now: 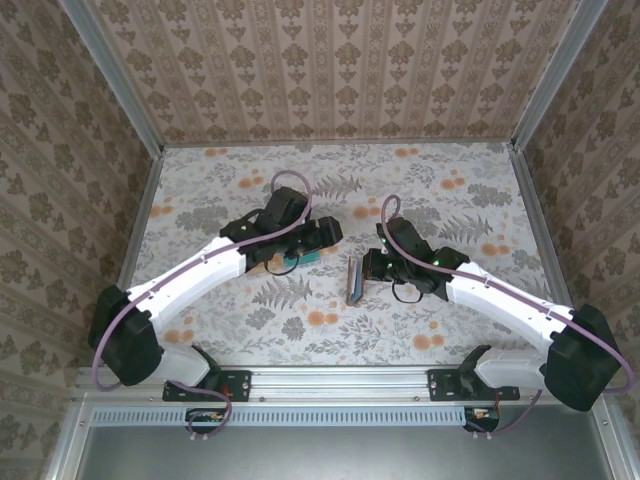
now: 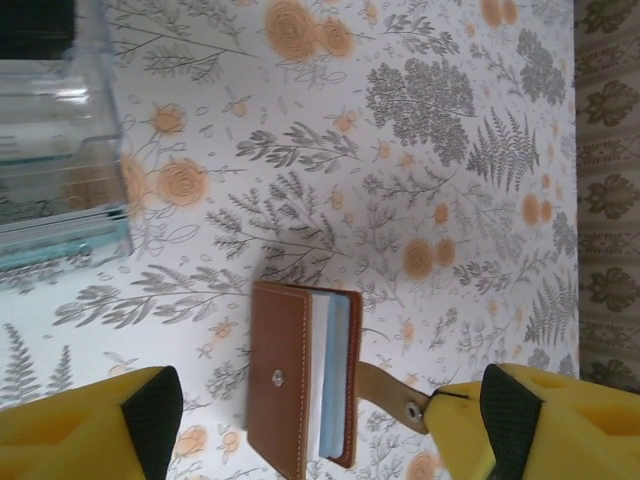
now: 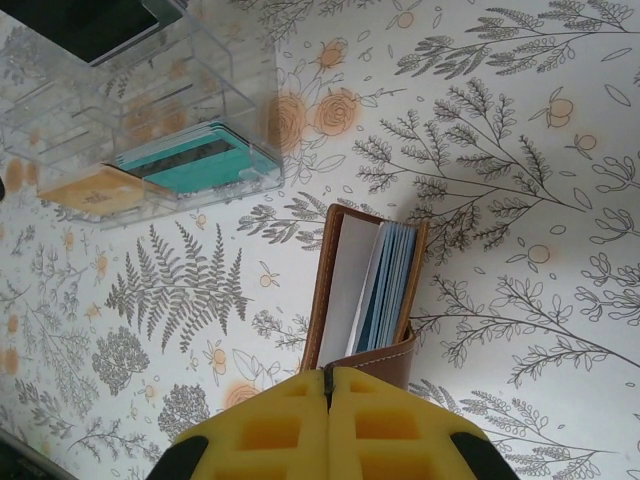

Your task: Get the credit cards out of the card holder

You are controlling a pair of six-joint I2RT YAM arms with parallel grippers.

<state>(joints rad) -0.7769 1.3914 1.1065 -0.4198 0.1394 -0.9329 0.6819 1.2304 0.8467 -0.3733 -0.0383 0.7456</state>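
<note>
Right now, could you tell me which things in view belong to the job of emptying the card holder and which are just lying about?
Belongs to the job:
- brown card holder
- blue cards tucked inside it

Lying about:
- clear plastic tray
- teal card and orange card in that tray

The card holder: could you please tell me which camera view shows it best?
Right wrist: the card holder is close and open, blue cards visible inside, its snap strap pinched by the right end effector. Left wrist shows its brown outer face and snap strap; top external shows it small, edge-on.
</note>
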